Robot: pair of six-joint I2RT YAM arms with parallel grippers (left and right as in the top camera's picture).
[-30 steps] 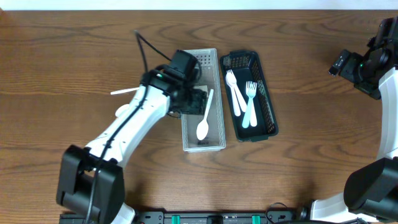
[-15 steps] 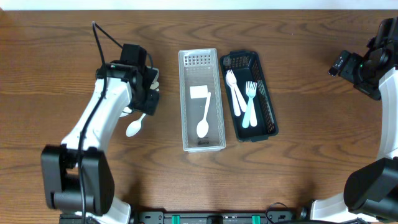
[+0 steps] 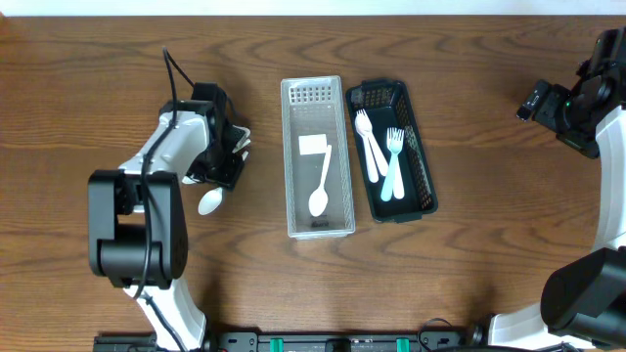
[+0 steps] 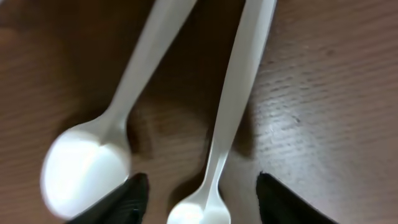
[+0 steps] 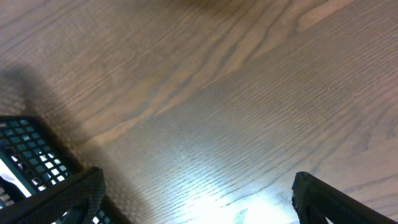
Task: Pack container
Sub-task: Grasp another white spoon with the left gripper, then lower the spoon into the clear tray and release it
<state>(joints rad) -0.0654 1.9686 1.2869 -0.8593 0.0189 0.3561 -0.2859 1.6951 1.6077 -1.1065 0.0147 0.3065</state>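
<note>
Two white utensils lie on the table [image 4: 323, 93] at our left gripper [image 4: 200, 198], whose fingers are spread: a spoon [image 4: 84, 165] just outside one fingertip, a slimmer utensil [image 4: 239, 106] between both, and our right gripper [image 5: 196, 190] is spread too.

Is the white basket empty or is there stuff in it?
Not empty. The white basket holds one white spoon lying flat, plus a small white piece by its handle.

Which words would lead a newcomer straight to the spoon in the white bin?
On the table, two bins sit side by side. The spoon lies in the white bin, left of the black bin. It is the only utensil there, whereas the black bin holds forks.
</note>
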